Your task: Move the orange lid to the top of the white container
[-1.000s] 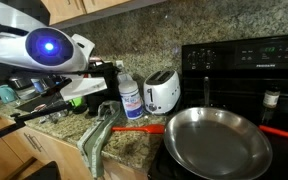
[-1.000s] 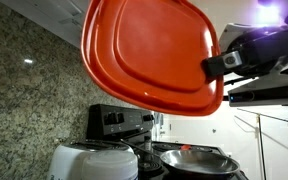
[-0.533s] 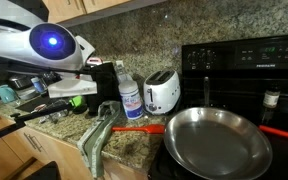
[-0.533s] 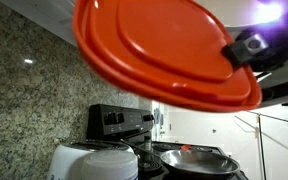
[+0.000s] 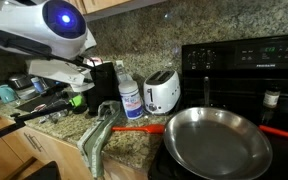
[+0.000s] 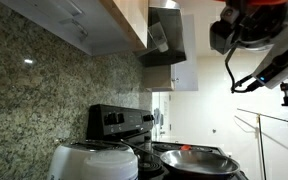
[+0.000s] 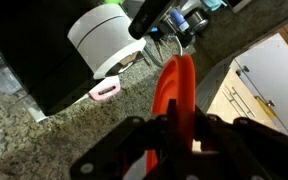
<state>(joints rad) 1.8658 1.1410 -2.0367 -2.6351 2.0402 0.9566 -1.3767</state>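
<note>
Fingers (image 7: 142, 135) pinch the lid (image 7: 176, 90) edge-on, long axis pointing away; the jar (image 7: 106, 40) stands beyond them, off to the side.

Room above white container (image 5: 131, 98) open. Toaster (image 5: 162, 92) just beside it toward stove (image 5: 246, 62); black object (image 5: 104, 85) close on opposite side. Red spatula (image 5: 139, 127) lies before it. Cabinets (image 5: 119, 3) overhead.
</note>
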